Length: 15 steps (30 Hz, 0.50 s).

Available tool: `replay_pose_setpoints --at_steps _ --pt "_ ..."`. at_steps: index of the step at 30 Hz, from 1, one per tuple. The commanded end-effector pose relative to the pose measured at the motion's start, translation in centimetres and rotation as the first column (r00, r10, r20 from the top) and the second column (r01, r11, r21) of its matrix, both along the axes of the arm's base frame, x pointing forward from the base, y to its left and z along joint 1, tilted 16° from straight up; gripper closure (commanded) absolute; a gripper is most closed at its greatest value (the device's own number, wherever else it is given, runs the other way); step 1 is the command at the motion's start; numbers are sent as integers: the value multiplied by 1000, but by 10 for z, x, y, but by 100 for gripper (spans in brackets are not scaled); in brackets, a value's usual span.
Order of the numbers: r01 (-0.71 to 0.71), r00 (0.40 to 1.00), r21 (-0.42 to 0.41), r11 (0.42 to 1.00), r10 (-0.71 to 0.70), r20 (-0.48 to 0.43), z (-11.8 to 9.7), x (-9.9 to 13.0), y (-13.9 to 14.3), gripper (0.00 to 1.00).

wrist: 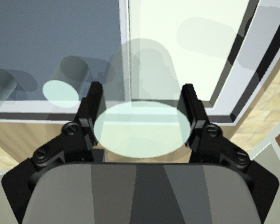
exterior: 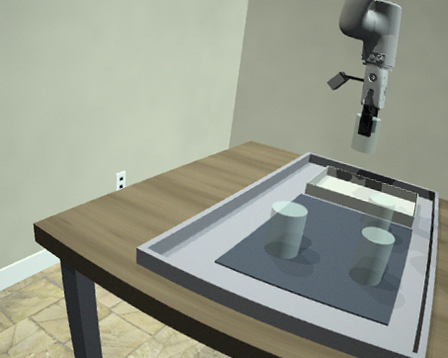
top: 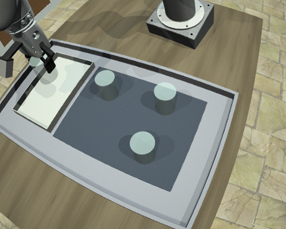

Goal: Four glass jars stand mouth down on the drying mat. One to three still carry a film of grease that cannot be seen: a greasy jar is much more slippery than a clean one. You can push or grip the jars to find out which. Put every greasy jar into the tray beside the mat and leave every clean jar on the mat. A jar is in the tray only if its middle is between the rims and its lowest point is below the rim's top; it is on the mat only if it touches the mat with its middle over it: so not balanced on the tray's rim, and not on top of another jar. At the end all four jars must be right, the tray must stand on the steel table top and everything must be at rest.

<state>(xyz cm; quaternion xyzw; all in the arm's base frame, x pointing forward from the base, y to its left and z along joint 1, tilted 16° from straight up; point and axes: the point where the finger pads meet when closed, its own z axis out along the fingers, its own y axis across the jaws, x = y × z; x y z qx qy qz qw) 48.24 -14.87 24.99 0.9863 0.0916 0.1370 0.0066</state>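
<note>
The claw (exterior: 365, 125) is clamped partway open around 1 glass jar (exterior: 364, 142), held high in the air. Straight below it lies the tray (top: 90, 71), near the middle of its length. The other 3 jars (top: 142, 143) stand on the mat (top: 105, 129), well apart from the claw.

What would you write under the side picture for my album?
Claw holds a glass jar high above the tray.
</note>
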Motion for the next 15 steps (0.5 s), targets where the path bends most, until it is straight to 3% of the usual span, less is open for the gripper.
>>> replay_pose_setpoints --at_steps 1,15 --pt "-1 1000 2 1000 1 3 0 -1 -13 100" --pt "-1 1000 2 1000 1 3 -2 -7 -55 100"
